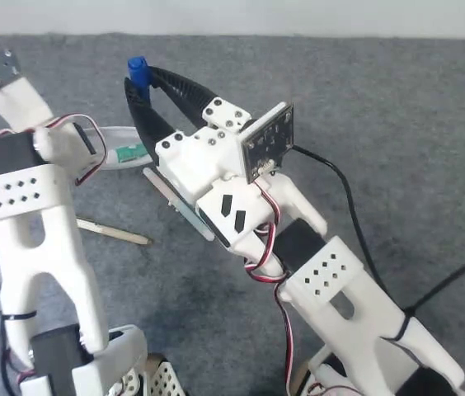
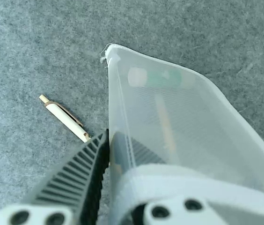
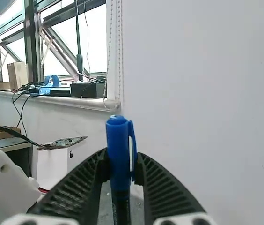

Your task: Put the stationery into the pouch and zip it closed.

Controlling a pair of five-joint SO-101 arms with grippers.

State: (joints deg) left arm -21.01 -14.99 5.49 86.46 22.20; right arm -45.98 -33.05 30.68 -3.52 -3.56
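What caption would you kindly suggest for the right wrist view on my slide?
Right gripper clamps a blue pen between its jaws, with a white wall and window beyond.

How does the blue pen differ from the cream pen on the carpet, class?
The blue pen is clamped between the jaws of the right gripper, raised off the carpet; the cream pen lies flat on it, untouched. The blue pen is bright with a chunky cap; the cream pen is pale and slim with a gold clip. Both are outside the pouch.
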